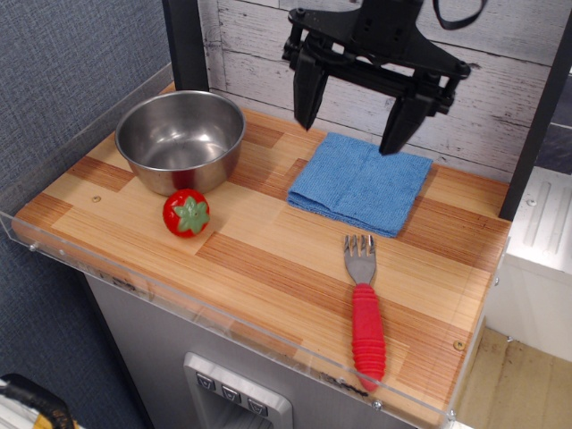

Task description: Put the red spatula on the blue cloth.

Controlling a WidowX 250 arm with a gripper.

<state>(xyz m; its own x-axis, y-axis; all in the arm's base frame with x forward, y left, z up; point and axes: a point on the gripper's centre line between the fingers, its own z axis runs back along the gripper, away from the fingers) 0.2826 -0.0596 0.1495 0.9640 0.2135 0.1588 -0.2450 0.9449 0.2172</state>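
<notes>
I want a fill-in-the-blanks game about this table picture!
1. The gripper hangs open above the blue ___.
2. The fork has a ___ handle.
3. The tomato sits in front of the steel ___.
4. The fork's tines point toward the cloth, but the fork lies on the ___, not on the cloth.

Missing words: cloth; red; bowl; table
</notes>
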